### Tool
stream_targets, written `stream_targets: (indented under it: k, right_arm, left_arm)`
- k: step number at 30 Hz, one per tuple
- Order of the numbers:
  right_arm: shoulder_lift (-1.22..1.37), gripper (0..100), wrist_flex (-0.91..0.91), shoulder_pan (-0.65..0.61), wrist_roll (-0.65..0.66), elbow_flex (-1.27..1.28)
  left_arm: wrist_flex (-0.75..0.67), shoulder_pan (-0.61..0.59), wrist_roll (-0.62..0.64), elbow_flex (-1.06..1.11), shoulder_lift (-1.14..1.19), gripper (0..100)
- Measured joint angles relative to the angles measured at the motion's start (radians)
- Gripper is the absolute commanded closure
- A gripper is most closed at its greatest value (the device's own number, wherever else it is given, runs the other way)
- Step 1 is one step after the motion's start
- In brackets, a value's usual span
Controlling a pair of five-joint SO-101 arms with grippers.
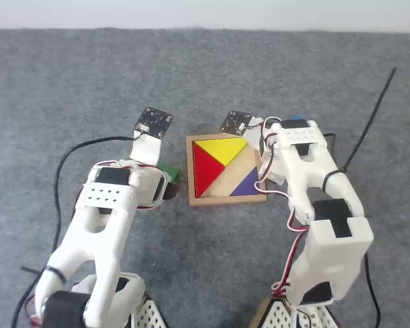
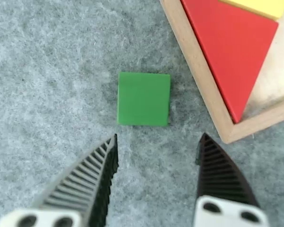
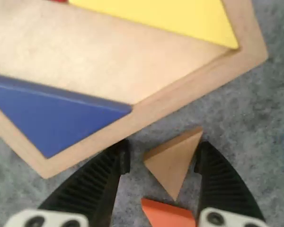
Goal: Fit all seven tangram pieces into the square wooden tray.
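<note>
The square wooden tray (image 1: 227,199) lies between the arms, holding a yellow triangle (image 1: 222,149), a red triangle (image 1: 205,171) and a blue triangle (image 1: 246,184). A green square (image 2: 143,99) rests flat on the carpet just left of the tray (image 2: 213,99). My left gripper (image 2: 156,146) hovers open just short of it, near the tray's corner. By the tray's right edge, my right gripper (image 3: 163,151) is open with a small tan wooden triangle (image 3: 173,158) between its fingers. An orange piece (image 3: 168,215) lies just to the near right of that triangle.
Grey carpet covers the whole table. Bare wood (image 3: 85,56) shows in the tray between the yellow triangle (image 3: 165,14) and the blue triangle (image 3: 52,113). A small blue thing (image 1: 297,118) peeks out beyond the right arm. Cables trail from both arms.
</note>
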Motion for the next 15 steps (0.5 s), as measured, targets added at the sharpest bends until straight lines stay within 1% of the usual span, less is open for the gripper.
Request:
stream_targets:
  k: [8, 13, 15]
  right_arm:
    - [0.000, 77.2, 0.009, 0.025, 0.063, -0.005]
    - [0.000, 87.3, 0.009, 0.026, 0.068, -0.008]
    - [0.000, 87.5, 0.005, 0.031, 0.068, -0.009]
  left_arm:
    - [-0.002, -0.002, 0.000, 0.000, -0.002, 74]
    - [-0.005, -0.002, 0.000, 0.000, -0.002, 74]
    - [-0.005, -0.002, 0.000, 0.000, -0.002, 74]
